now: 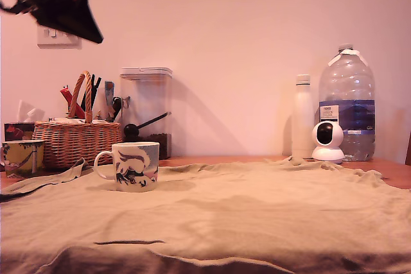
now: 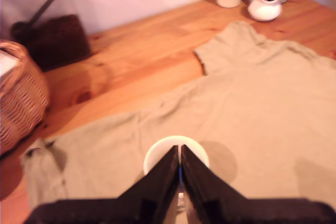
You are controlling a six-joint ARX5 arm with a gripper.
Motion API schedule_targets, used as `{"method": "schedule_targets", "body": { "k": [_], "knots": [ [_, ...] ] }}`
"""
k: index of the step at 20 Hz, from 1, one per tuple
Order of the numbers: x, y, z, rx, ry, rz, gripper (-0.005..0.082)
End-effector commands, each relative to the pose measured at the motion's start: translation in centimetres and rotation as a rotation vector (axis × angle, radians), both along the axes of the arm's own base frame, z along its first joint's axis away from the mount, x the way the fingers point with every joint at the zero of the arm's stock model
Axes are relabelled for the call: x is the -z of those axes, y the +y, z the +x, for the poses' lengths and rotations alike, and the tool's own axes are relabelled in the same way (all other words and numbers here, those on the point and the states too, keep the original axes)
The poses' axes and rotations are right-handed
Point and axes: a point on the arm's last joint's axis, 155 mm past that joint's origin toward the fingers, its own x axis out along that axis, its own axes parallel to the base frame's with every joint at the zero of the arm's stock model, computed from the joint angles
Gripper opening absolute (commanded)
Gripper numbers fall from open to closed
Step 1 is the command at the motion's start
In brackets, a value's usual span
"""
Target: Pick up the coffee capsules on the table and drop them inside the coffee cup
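Note:
The white coffee cup [image 1: 131, 166] with its blue and dark swirls stands on the tan cloth [image 1: 231, 213] at the exterior view's left, handle toward the left. My gripper [image 1: 91, 31] hangs high above it near the top left corner. In the wrist view the black fingers [image 2: 163, 179] are pressed almost together over the cup's white rim [image 2: 151, 157]. A thin dark blue sliver [image 2: 180, 170] shows between them, but they hold nothing. No capsule lies on the cloth in either view.
A wicker basket [image 1: 76, 140] and a small yellow-green cup [image 1: 22, 157] stand at the far left. Behind the mug is a clear container [image 1: 146, 110]. A white bottle [image 1: 302, 117], a white camera [image 1: 328, 140] and a large water jug [image 1: 347, 104] line the back right.

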Motion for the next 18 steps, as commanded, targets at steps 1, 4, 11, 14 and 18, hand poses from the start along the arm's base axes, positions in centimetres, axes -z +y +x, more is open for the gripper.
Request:
{"method": "schedule_targets", "body": {
  "k": [1,4,11,14,18],
  "knots": [
    [1.1,0.2,-1.0,-0.014,-0.006,-0.014,-0.0019],
    [2.1,0.9,-2.4,-0.039,-0.034,-0.041,-0.0019],
    [5.6,3.3,-4.8,-0.114,-0.028,-0.111,-0.0019],
    [7.5,4.5,-6.0,-0.155,-0.029,-0.142,-0.0019],
    [10.3,6.3,-7.8,-0.216,-0.012,-0.171,-0.0019]
  ]
}}
